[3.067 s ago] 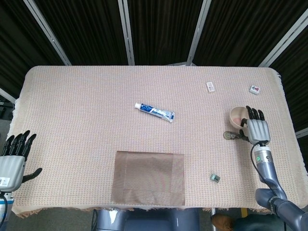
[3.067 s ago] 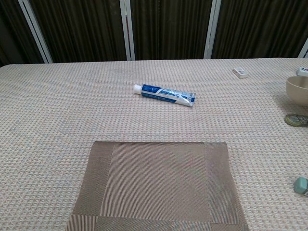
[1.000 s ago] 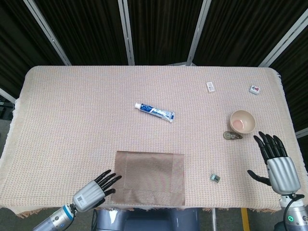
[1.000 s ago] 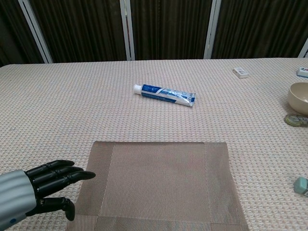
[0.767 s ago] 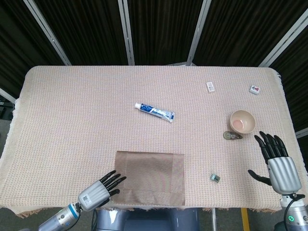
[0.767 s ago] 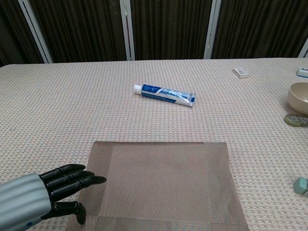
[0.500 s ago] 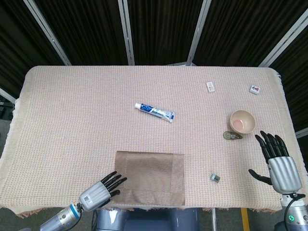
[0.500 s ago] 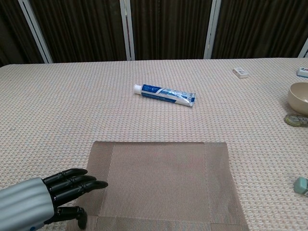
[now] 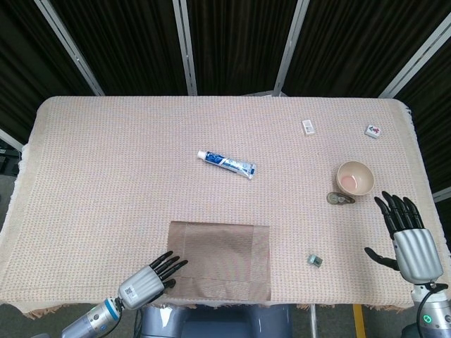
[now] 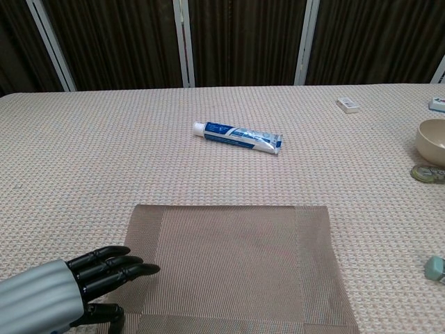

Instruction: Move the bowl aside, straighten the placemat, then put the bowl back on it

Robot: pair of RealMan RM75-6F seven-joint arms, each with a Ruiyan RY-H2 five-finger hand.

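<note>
Placemat [image 9: 219, 260] is lying flat at the table's [image 9: 106, 176] near edge. Left hand [image 9: 146, 281] is reaching in at its near-left corner, fingers [image 10: 115, 268] extended and slightly apart over the mat's edge, holding nothing. Right hand [image 9: 409, 238] is hovering spread by the near-right edge. Bowl [image 9: 355, 177] is sitting just beyond it, off the mat, beside a small round object [image 9: 340, 199]. Toothpaste tube [image 9: 226, 163] is lying mid-table, farther back.

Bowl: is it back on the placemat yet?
No, the bowl sits on the tablecloth far to the right of the placemat, near the right hand.
</note>
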